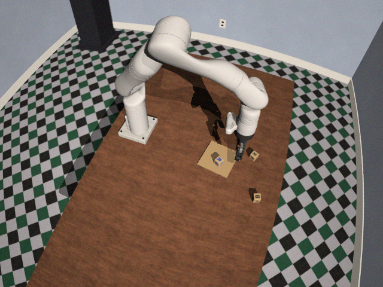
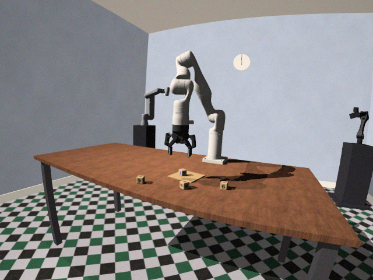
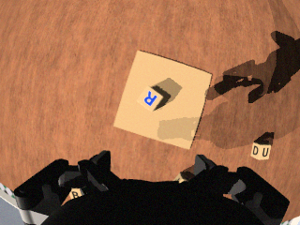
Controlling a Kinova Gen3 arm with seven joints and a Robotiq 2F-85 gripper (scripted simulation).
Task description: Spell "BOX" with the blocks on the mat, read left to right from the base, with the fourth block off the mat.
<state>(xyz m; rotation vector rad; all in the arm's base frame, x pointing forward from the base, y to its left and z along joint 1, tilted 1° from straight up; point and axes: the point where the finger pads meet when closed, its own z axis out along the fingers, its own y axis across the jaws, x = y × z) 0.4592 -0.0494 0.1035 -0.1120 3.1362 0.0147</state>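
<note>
My arm (image 1: 173, 46) arches up from its base and reaches out, wrist pointing straight down. The gripper (image 2: 180, 148) hangs high, fingers (image 2: 169, 147) spread fully, holding nothing; the wrist view shows them only as dark shapes.

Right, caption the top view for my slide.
Open, empty pincer hangs at the mat's edge, beside the X block; R block on the mat, B block off it.

Round wall clock (image 2: 241, 62), white wall outlet (image 1: 222, 23), dark pedestals (image 2: 354, 174) on checkered floor (image 2: 99, 241)
</note>
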